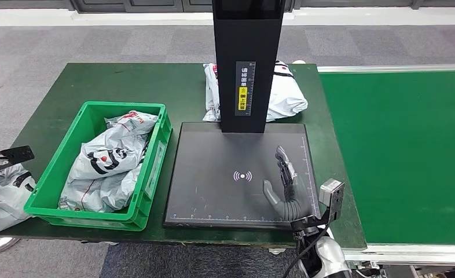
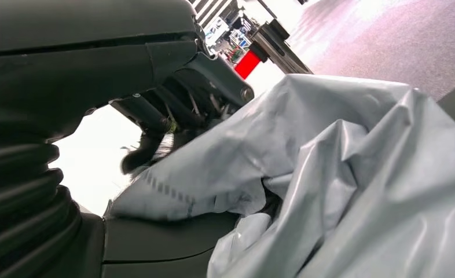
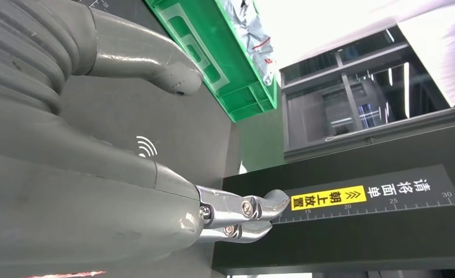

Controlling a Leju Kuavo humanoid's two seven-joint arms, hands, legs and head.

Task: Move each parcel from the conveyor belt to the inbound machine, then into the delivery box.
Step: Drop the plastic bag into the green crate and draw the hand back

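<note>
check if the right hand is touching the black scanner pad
Cannot tell. In the head view the right hand lies over the scanner pad with fingers spread, but no view shows contact or a gap plainly.

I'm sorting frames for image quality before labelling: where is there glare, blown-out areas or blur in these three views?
Head view: evenly lit and sharp, only soft sheen on the scanner plate. Left wrist view: background blown out white, the grey parcel close and soft, the left hand dark. Right wrist view: sky-bright patch overexposed beside the green crate; the right hand sharp, faint reflections on the black column.
</note>
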